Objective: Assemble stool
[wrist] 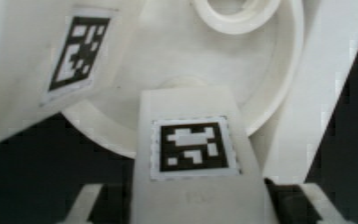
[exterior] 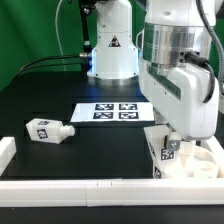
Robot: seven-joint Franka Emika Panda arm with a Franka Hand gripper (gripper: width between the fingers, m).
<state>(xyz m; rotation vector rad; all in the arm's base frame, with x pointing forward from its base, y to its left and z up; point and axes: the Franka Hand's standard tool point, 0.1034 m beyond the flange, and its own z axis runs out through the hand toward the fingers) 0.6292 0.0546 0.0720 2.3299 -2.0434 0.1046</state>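
Observation:
My gripper [exterior: 171, 146] is shut on a white stool leg [exterior: 163, 155], low at the exterior view's right. It holds the leg against the round white seat [exterior: 203, 160], which lies in the corner of the rails. In the wrist view the leg [wrist: 194, 140] runs out from between my fingers [wrist: 293, 200] with its square tag facing the camera. Its far end reaches the seat [wrist: 158, 60], close to a round socket [wrist: 247, 15]. A second tag [wrist: 83, 50] sits on the white surface beside it. Another leg [exterior: 50, 130] lies loose at the exterior view's left.
The marker board [exterior: 118, 112] lies flat in the middle of the black table. Long white rails [exterior: 90, 188] border the front and the left [exterior: 6, 150]. The arm's base [exterior: 112, 50] stands at the back with cables and a green backdrop behind it.

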